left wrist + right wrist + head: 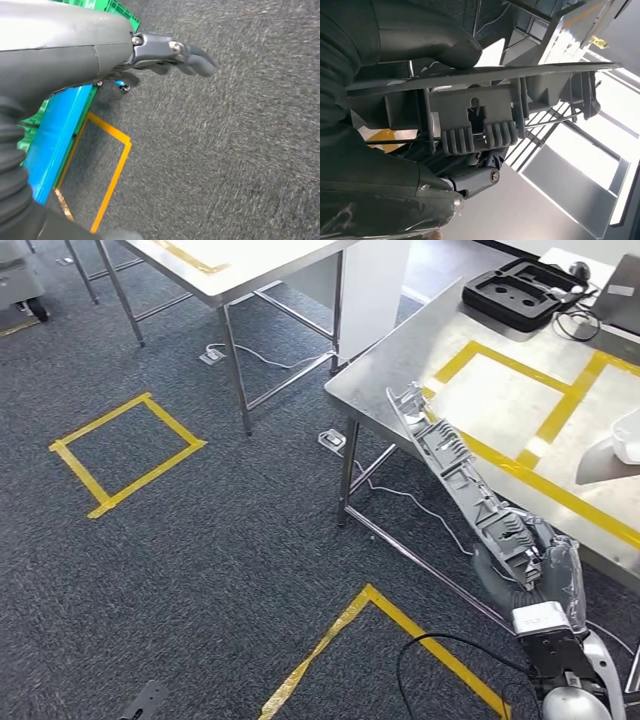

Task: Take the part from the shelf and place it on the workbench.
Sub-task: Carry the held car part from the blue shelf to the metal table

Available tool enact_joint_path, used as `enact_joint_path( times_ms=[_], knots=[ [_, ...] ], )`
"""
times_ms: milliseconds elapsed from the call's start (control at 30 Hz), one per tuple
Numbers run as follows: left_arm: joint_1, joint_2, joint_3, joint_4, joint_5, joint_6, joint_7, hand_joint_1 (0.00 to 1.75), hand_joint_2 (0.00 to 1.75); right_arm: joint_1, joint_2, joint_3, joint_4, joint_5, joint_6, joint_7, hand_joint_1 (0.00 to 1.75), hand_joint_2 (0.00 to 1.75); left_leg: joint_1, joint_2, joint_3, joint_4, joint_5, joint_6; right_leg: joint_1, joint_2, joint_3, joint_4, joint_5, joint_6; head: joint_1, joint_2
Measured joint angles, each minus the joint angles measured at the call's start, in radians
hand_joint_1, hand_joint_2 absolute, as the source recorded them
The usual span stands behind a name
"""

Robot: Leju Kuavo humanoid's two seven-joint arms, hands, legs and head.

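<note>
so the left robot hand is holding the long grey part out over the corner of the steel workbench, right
Not quite: it is the right robot hand that holds the long grey part out over the corner of the steel workbench. The head view shows that arm coming in on the right, and the right wrist view shows the part in its grip. The left robot hand holds nothing, over carpet.

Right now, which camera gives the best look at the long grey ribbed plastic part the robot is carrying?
Head view: the long grey ribbed plastic part shows end to end, held by the right hand over the steel workbench edge. Right wrist view shows a close section. Left wrist view looks at carpet.
</note>
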Motion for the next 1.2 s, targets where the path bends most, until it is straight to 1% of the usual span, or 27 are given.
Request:
enact_joint_path(
  times_ms=[33, 67, 100, 167, 200, 233, 300, 333, 367, 433, 500, 533, 567, 600, 633, 667, 733, 800, 833, 867, 933, 967, 1000, 1033, 1067, 1133, 1200],
  knots=[
    [0.001, 0.0, 0.0, 0.0, -0.003, 0.0, -0.002, 0.0, 1.75, 0.002, -0.001, 0.0, -0.001, 0.0, 0.0, 0.001, 1.75, 1.75, -0.001, 0.012, 0.001, 0.0, -0.002, 0.0, 0.0, -0.003, -0.006, 0.016, 0.002, 0.001, 0.0, 0.0],
    [0.001, -0.001, 0.0, 0.0, -0.006, 0.0, -0.006, 0.0, 1.75, 0.003, -0.003, 0.001, -0.003, 0.0, 0.0, 0.002, 1.75, 1.75, -0.002, 0.023, 0.004, 0.0, -0.003, 0.0, 0.0, -0.007, 0.01, -0.009, 0.022, 0.0, 0.0, 0.0],
    [0.0, -0.002, -0.001, 0.0, -0.011, 0.0, -0.011, 0.0, 1.75, 0.005, -0.005, 0.001, -0.007, 0.0, 0.0, 0.003, 1.75, 1.75, -0.002, 0.034, 0.008, 0.0, -0.006, -0.002, 0.0, -0.017, 0.045, -0.069, 0.053, -0.001, 0.0, 0.0],
    [0.0, -0.003, -0.003, 0.0, -0.02, 0.002, -0.025, 0.0, 1.75, 0.009, -0.009, 0.001, -0.022, -0.002, 0.0, 0.004, 1.75, 1.75, -0.007, 0.052, 0.016, 0.002, -0.013, -0.01, 0.006, -0.059, 0.122, -0.204, 0.1, -0.006, 0.001, 0.0],
    [-0.001, -0.004, -0.004, 0.0, -0.025, 0.003, -0.033, 0.0, 1.75, 0.012, -0.011, 0.002, -0.033, -0.001, 0.001, 0.004, 1.75, 1.75, -0.01, 0.06, 0.019, 0.003, -0.015, -0.015, 0.009, -0.072, 0.145, -0.245, 0.109, -0.011, 0.0, 0.0],
    [-0.001, -0.004, -0.006, 0.0, -0.028, 0.004, -0.04, 0.0, 1.75, 0.016, -0.013, 0.002, -0.045, 0.001, 0.001, 0.004, 1.75, 1.75, -0.013, 0.068, 0.021, 0.003, -0.016, -0.02, 0.012, -0.076, 0.153, -0.261, 0.11, -0.017, 0.0, 0.0],
    [-0.004, -0.004, -0.012, 0.0, -0.036, 0.006, -0.052, 0.0, 1.75, 0.029, -0.019, 0.002, -0.07, 0.008, 0.001, 0.005, 1.75, 1.75, -0.013, 0.085, 0.024, 0.001, -0.019, -0.031, 0.013, -0.051, 0.15, -0.263, 0.113, -0.031, -0.002, 0.0],
    [-0.006, -0.005, -0.016, 0.0, -0.039, 0.007, -0.055, 0.0, 1.75, 0.037, -0.023, 0.002, -0.083, 0.012, 0.001, 0.007, 1.75, 1.75, -0.011, 0.079, 0.024, 0.007, -0.026, -0.037, 0.011, -0.04, 0.15, -0.265, 0.116, -0.037, -0.002, 0.0],
    [-0.008, -0.006, -0.019, 0.0, -0.041, 0.007, -0.056, 0.0, 1.75, 0.043, -0.027, 0.002, -0.096, 0.016, 0.001, 0.009, 1.75, 1.75, -0.009, 0.061, 0.015, 0.028, -0.042, -0.042, 0.008, -0.03, 0.151, -0.268, 0.118, -0.042, -0.003, 0.0],
    [-0.011, -0.011, -0.023, 0.0, -0.043, 0.007, -0.055, 0.0, 1.75, 0.049, -0.032, 0.002, -0.12, 0.022, 0.001, 0.012, 1.75, 1.75, -0.006, 0.016, -0.03, 0.127, -0.095, -0.049, 0.002, -0.008, 0.152, -0.271, 0.12, -0.05, -0.007, 0.0],
    [-0.008, -0.014, -0.025, 0.0, -0.043, 0.006, -0.051, 0.0, 1.75, 0.052, -0.037, 0.002, -0.136, 0.026, 0.002, 0.014, 1.75, 1.75, -0.005, 0.001, -0.092, 0.244, -0.139, -0.052, 0.001, 0.018, 0.152, -0.271, 0.12, -0.054, -0.009, 0.0],
    [-0.006, -0.014, -0.026, 0.0, -0.043, 0.005, -0.048, 0.0, 1.75, 0.054, -0.039, 0.002, -0.142, 0.028, 0.002, 0.016, 1.75, 1.75, -0.005, -0.001, -0.107, 0.268, -0.136, -0.052, 0.001, 0.032, 0.152, -0.271, 0.12, -0.054, -0.009, 0.0],
    [-0.006, -0.014, -0.026, 0.0, -0.043, 0.004, -0.045, 0.0, 1.75, 0.056, -0.042, 0.002, -0.149, 0.032, 0.002, 0.017, 1.75, 1.75, -0.005, -0.005, -0.106, 0.256, -0.116, -0.051, 0.001, 0.047, 0.153, -0.271, 0.12, -0.054, -0.009, 0.0],
    [-0.006, -0.015, -0.026, 0.0, -0.044, 0.002, -0.04, 0.0, 1.75, 0.059, -0.045, 0.002, -0.157, 0.036, 0.003, 0.019, 1.75, 1.75, -0.004, -0.011, -0.088, 0.212, -0.081, -0.049, 0.0, 0.061, 0.153, -0.271, 0.12, -0.052, -0.009, 0.0],
    [-0.007, -0.015, -0.026, 0.0, -0.044, 0.0, -0.036, 0.0, 1.75, 0.062, -0.05, 0.002, -0.168, 0.041, 0.003, 0.021, 1.75, 1.75, -0.002, -0.029, -0.059, 0.149, -0.045, -0.048, -0.001, 0.074, 0.153, -0.271, 0.121, -0.049, -0.009, 0.0],
    [-0.008, -0.016, -0.026, 0.0, -0.044, -0.001, -0.033, 0.0, 1.75, 0.065, -0.055, 0.002, -0.179, 0.043, 0.003, 0.023, 1.75, 1.75, 0.002, -0.049, -0.03, 0.085, -0.022, -0.045, -0.001, 0.087, 0.151, -0.268, 0.12, -0.045, -0.009, 0.0],
    [-0.01, -0.017, -0.027, 0.0, -0.044, -0.004, -0.028, 0.0, 1.75, 0.07, -0.063, 0.003, -0.2, 0.048, 0.002, 0.024, 1.75, 1.75, 0.005, -0.076, 0.002, 0.016, -0.008, -0.037, 0.0, 0.108, 0.144, -0.267, 0.122, -0.032, -0.009, 0.0],
    [-0.011, -0.018, -0.027, 0.0, -0.045, -0.008, -0.02, 0.0, 1.75, 0.077, -0.07, 0.003, -0.216, 0.055, 0.001, 0.027, 1.75, 1.75, 0.003, -0.063, 0.005, 0.008, -0.01, -0.024, -0.003, 0.124, 0.138, -0.272, 0.126, -0.018, -0.009, 0.0],
    [-0.012, -0.02, -0.027, 0.0, -0.045, -0.01, -0.016, 0.0, 1.75, 0.083, -0.074, 0.003, -0.223, 0.06, 0.0, 0.029, 1.75, 1.75, 0.003, -0.054, 0.007, 0.007, -0.009, -0.016, -0.003, 0.113, 0.134, -0.268, 0.123, -0.013, -0.008, 0.0],
    [-0.012, -0.021, -0.027, 0.0, -0.046, -0.012, -0.013, 0.0, 1.75, 0.086, -0.08, 0.003, -0.229, 0.065, -0.001, 0.031, 1.75, 1.75, 0.003, -0.044, 0.008, 0.005, -0.008, -0.009, -0.001, 0.088, 0.124, -0.249, 0.11, -0.008, -0.005, 0.0],
    [-0.01, -0.02, -0.027, 0.0, -0.049, -0.013, -0.008, 0.0, 1.75, 0.09, -0.088, 0.006, -0.239, 0.075, -0.004, 0.036, 1.75, 1.75, 0.001, -0.025, 0.011, 0.003, -0.01, 0.002, 0.002, 0.024, 0.079, -0.148, 0.054, -0.001, 0.001, 0.0],
    [-0.008, -0.019, -0.027, 0.0, -0.05, -0.013, -0.004, 0.0, 1.75, 0.089, -0.09, 0.007, -0.241, 0.08, -0.007, 0.038, 1.75, 1.75, -0.001, -0.016, 0.012, 0.003, -0.011, 0.006, 0.001, 0.006, 0.048, -0.079, 0.022, 0.001, 0.002, 0.0],
    [-0.005, -0.018, -0.027, 0.0, -0.05, -0.014, -0.001, 0.0, 1.75, 0.09, -0.091, 0.008, -0.243, 0.083, -0.01, 0.04, 1.75, 1.75, -0.003, -0.008, 0.013, 0.003, -0.013, 0.007, 0.0, -0.001, 0.022, -0.023, 0.001, 0.003, 0.002, 0.0],
    [-0.003, -0.018, -0.027, 0.0, -0.049, -0.015, 0.002, 0.0, 1.75, 0.091, -0.092, 0.008, -0.244, 0.087, -0.015, 0.041, 1.75, 1.75, -0.004, 0.0, 0.015, 0.003, -0.014, 0.007, -0.001, -0.003, 0.011, 0.004, -0.003, 0.004, 0.002, 0.0],
    [-0.003, -0.018, -0.027, 0.0, -0.049, -0.016, 0.003, 0.0, 1.75, 0.092, -0.093, 0.008, -0.244, 0.091, -0.019, 0.041, 1.75, 1.75, -0.004, 0.005, 0.017, 0.004, -0.015, 0.007, -0.001, -0.004, 0.021, -0.009, 0.012, 0.003, 0.002, 0.0],
    [-0.003, -0.018, -0.027, 0.0, -0.048, -0.018, 0.004, 0.0, 1.75, 0.094, -0.094, 0.009, -0.246, 0.097, -0.026, 0.041, 1.75, 1.75, -0.004, 0.014, 0.024, 0.004, -0.019, 0.002, 0.0, -0.012, 0.09, -0.133, 0.071, 0.0, 0.002, 0.0],
    [-0.004, -0.017, -0.027, 0.0, -0.048, -0.019, 0.004, 0.0, 1.75, 0.095, -0.095, 0.01, -0.249, 0.101, -0.031, 0.04, 1.75, 1.75, -0.009, 0.017, 0.028, 0.005, -0.022, -0.006, 0.003, -0.023, 0.153, -0.243, 0.104, -0.008, 0.002, 0.0]
  ],
)
